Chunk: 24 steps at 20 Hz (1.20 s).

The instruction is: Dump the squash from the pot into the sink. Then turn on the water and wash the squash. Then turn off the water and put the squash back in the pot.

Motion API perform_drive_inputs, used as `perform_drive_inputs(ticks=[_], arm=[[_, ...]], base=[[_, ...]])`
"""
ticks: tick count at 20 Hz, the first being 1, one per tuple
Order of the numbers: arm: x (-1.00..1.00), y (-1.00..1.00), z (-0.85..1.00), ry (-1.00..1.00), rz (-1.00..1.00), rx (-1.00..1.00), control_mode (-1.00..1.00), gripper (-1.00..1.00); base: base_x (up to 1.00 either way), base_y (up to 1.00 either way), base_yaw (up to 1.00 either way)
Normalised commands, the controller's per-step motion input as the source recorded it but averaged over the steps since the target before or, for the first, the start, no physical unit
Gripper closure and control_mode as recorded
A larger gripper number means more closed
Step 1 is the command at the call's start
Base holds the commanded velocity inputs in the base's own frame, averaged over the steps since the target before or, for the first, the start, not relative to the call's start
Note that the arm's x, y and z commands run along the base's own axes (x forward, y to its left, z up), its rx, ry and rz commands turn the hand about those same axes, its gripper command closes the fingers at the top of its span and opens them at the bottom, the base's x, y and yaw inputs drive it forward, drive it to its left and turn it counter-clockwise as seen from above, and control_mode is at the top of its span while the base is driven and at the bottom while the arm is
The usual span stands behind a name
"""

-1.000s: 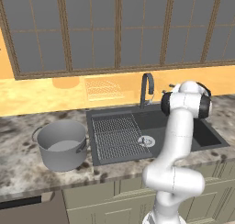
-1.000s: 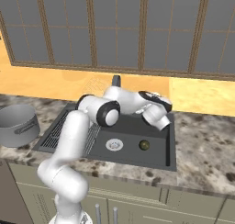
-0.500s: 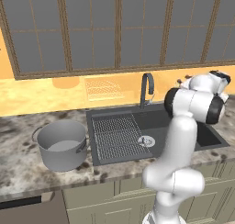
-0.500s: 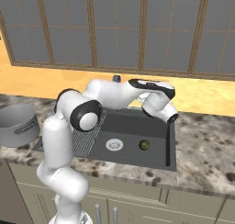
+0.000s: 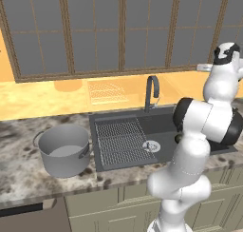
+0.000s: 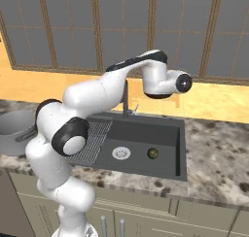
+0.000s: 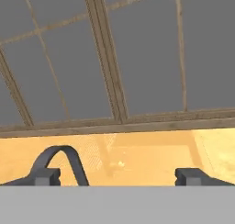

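My gripper (image 7: 117,176) hangs high above the sink (image 6: 146,134), jaws spread wide and empty, looking at the window. The sink holds the squash (image 6: 153,154) in its deep basin, just right of the drain (image 6: 121,153). The pot (image 5: 64,150) stands upright on the counter to the left, so I judge the dump done; the tap (image 5: 151,92), washing and return are left.
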Motion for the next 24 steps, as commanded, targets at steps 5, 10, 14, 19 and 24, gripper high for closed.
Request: perform_drive_inputs(ticks=[5, 10, 14, 19, 24], arm=[[-0.53, -0.02, 0.35, 0.64, -0.13, 0.0, -1.0, -1.0], [-0.46, 0.0, 0.0, 0.6, -0.13, 0.0, -1.0, -1.0], [-0.39, 0.0, -0.01, 0.46, -0.11, 0.0, -1.0, -1.0], [-0.58, -0.01, -0.37, 0.07, -0.05, 0.0, -1.0, -1.0], [-0.77, -0.03, -0.74, -0.04, -0.04, 0.0, -1.0, -1.0]], base=[[0.0, 0.0, 0.0], [0.0, 0.0, 0.0], [0.0, 0.0, 0.0], [0.0, 0.0, 0.0], [0.0, 0.0, 0.0]])
